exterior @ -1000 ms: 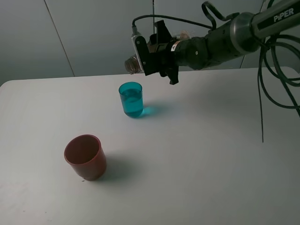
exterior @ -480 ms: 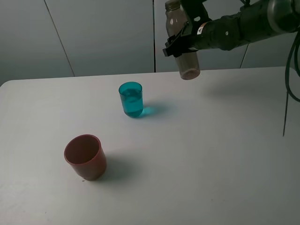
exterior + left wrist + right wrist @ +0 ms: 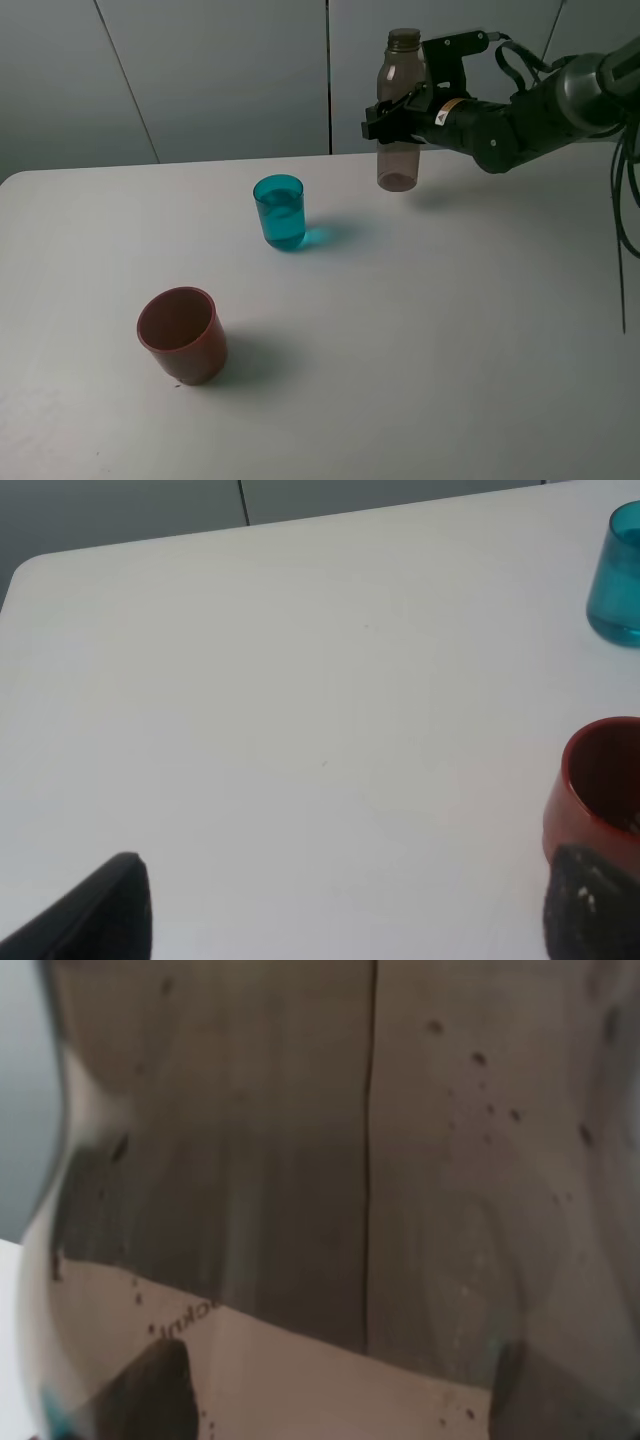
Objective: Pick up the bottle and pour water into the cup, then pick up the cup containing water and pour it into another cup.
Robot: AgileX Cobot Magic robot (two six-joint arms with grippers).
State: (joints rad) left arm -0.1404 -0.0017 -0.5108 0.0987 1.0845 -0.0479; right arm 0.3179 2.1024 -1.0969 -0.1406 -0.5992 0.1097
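Note:
The smoky grey-brown bottle (image 3: 401,70) stands upright, uncapped, at the back of the table, right of the teal cup (image 3: 280,212). My right gripper (image 3: 392,120) is shut on the bottle's middle. The bottle's base is at or just above the table; I cannot tell which. The bottle fills the right wrist view (image 3: 350,1160). The teal cup holds water. The red-brown cup (image 3: 182,335) stands empty at the front left. My left gripper (image 3: 340,920) is open and empty, well above the table, with the red-brown cup (image 3: 598,780) by one finger and the teal cup (image 3: 618,575) farther off.
The white table (image 3: 450,330) bears only the two cups and the bottle. A grey panelled wall runs behind its back edge. Black cables hang from the right arm at the far right.
The bottle was tipped flat above the teal cup. The right gripper has turned it upright, carried it right and lowered it toward the table. The cups have not moved.

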